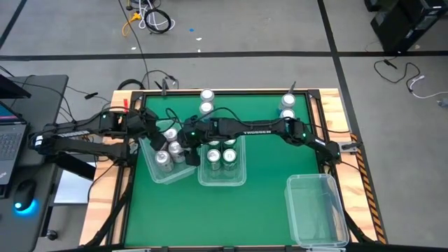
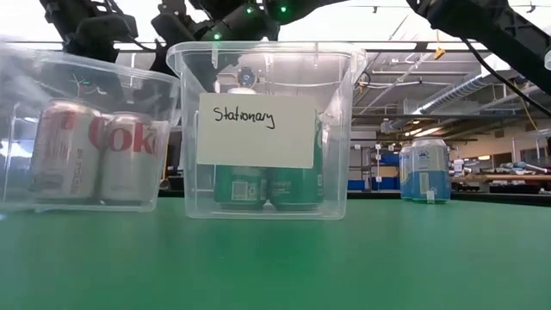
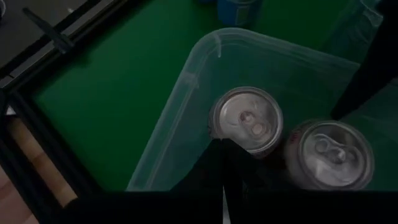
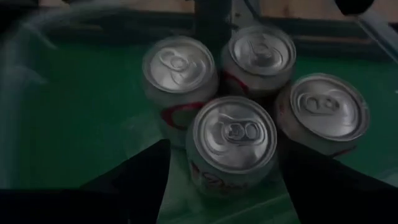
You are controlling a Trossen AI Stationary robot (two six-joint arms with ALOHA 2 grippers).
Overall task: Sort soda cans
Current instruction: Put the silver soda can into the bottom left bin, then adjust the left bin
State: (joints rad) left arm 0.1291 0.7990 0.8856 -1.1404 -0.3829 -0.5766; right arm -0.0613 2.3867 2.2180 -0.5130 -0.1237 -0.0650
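Several silver-and-red soda cans [image 1: 168, 150] stand upright in the clear left bin [image 1: 183, 175]. My right gripper [image 4: 227, 180] is open above this bin, pointing down, with one finger on either side of the nearest can [image 4: 235, 134]. My left gripper [image 3: 222, 177] is shut over the same bin's far-left part, its tips higher than the cans' tops [image 3: 247, 118]. Green cans [image 1: 221, 155] stand in the middle bin [image 1: 222, 182], which shows in the low view [image 2: 344, 129]. Four blue cans [image 1: 288, 106] stand on the green mat at the far side. My right gripper has a finger [image 4: 140, 177] on either side of the can's upper wall, coming from above; whether they touch it, I cannot tell. My left gripper's shut fingertips [image 3: 219, 149] are higher than the cans' rims; they touch no can.
An empty clear bin [image 1: 318, 210] stands at the near right. A white label reading "Stationary" [image 2: 256, 129] is on the middle bin. The two arms meet closely over the left bin. The table's wooden frame [image 1: 336, 112] borders the mat. A laptop [image 1: 10, 133] sits off-table at the left.
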